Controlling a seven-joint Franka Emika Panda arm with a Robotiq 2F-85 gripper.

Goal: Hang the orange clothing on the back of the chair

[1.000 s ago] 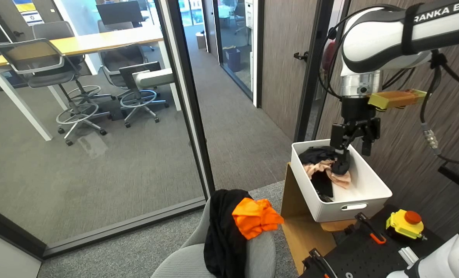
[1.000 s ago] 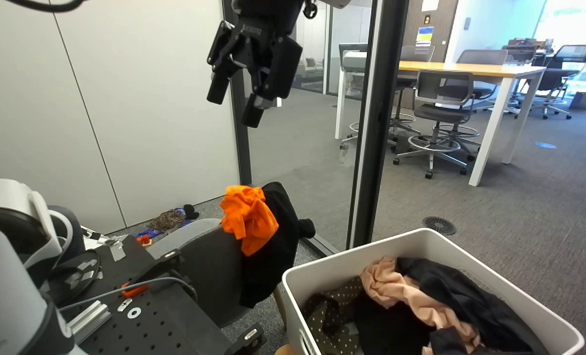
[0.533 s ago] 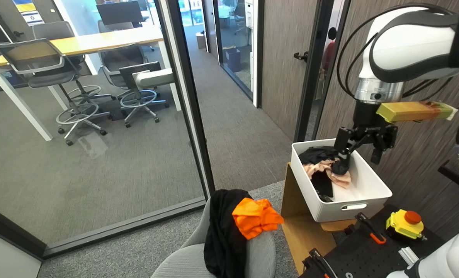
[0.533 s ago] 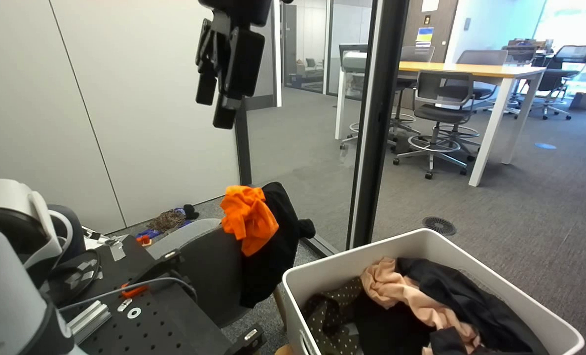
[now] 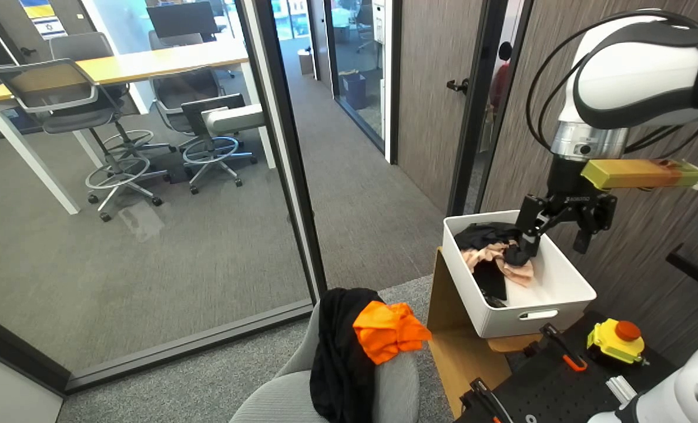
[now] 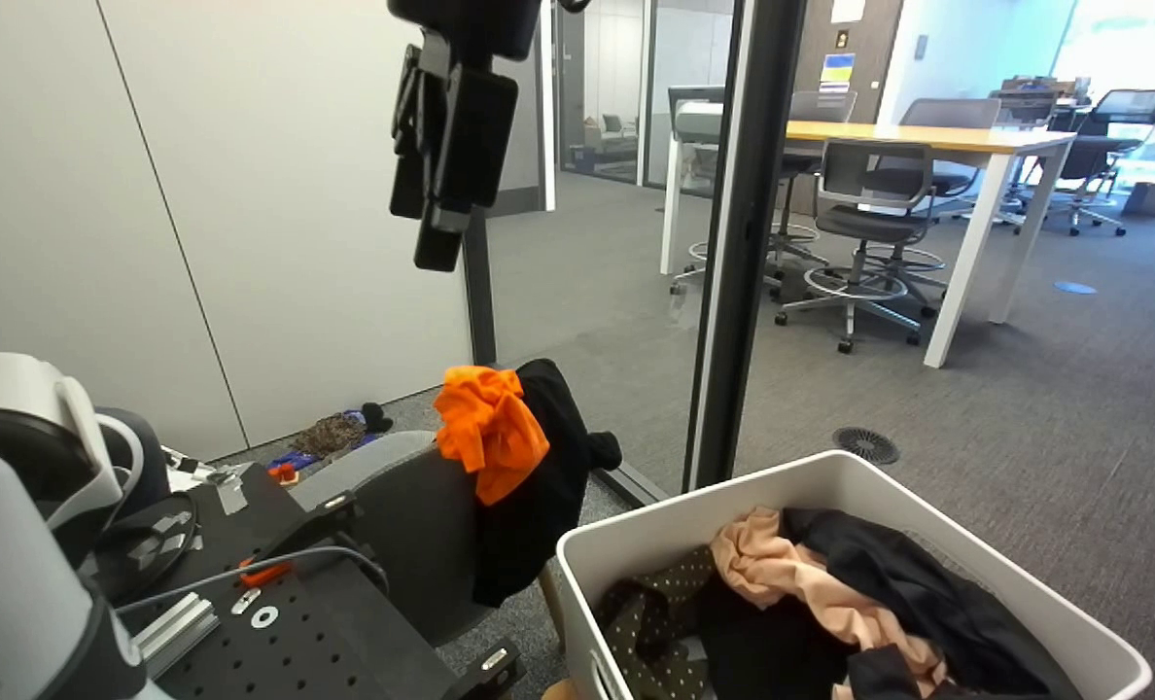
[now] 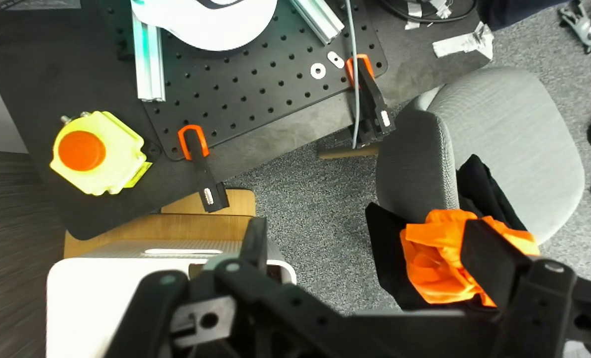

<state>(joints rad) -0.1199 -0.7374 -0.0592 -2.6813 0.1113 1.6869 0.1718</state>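
The orange cloth (image 6: pixel 488 431) lies crumpled over the top of the chair's (image 5: pixel 405 388) back, partly over a black garment (image 5: pixel 343 364) that drapes down both sides. I see it low, just right of the middle, in an exterior view (image 5: pixel 389 332); in the wrist view it sits at lower right, where one of the robot's fingers (image 7: pixel 489 261) covers part of it.

The gripper (image 5: pixel 556 242) hangs in the air well apart from that cloth, its two sides spread wide. In an exterior view it is right of centre, in front of the far part of the bin (image 5: pixel 507 323), with the arm (image 5: pixel 631 82) coming in from the upper right and a yellow block (image 5: pixel 631 174) jutting sideways at the wrist.

The bin rests on a wooden stand (image 5: pixel 466 352). Inside, I make out peach cloth (image 6: pixel 757 554), black cloth (image 6: pixel 927 583) and a dark spotted piece (image 6: pixel 670 622), all tumbled together.

Over at the left of the wrist view, a yellow box (image 7: pixel 111 171) with a red button (image 7: pixel 81 150) sits on the black table (image 7: pixel 56 74), beside a pegboard (image 7: pixel 255 112). Beyond the glass, upper left in an exterior view, swivel chairs (image 5: pixel 70 121) surround a high table (image 5: pixel 149 61).
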